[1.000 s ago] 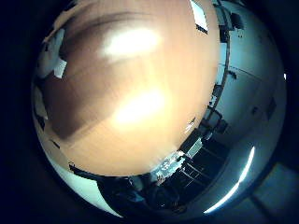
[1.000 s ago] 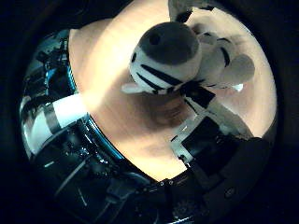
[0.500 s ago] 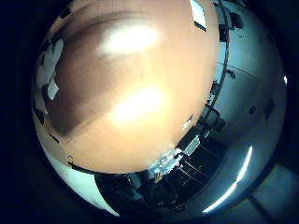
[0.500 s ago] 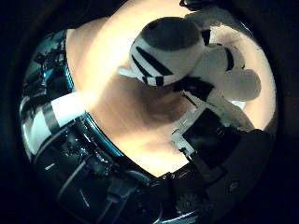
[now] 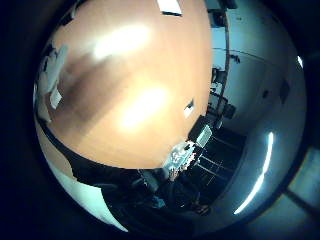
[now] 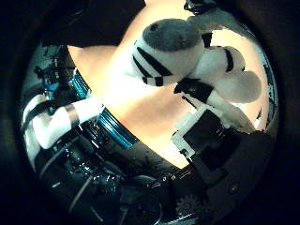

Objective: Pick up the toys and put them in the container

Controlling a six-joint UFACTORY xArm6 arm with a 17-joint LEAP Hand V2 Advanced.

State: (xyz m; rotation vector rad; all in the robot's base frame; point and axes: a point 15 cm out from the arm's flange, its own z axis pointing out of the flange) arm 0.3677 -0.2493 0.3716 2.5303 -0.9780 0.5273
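A plush zebra toy, white with black stripes and a grey snout, fills much of the thumb side view, close to my palm. It hangs over the wooden table. My right hand shows as white and black finger parts curled against the toy's legs and underside. More of the hand's white finger parts show in the little finger side view, over the same table. No container shows in either view.
A white card lies on the far part of the table. Beyond the table's edge stand dark chairs and equipment and a pale wall with a strip light.
The zebra toy looks about the same size and sits about as near the palm as before. Both views have shifted, so the hand has moved over the table with the toy.
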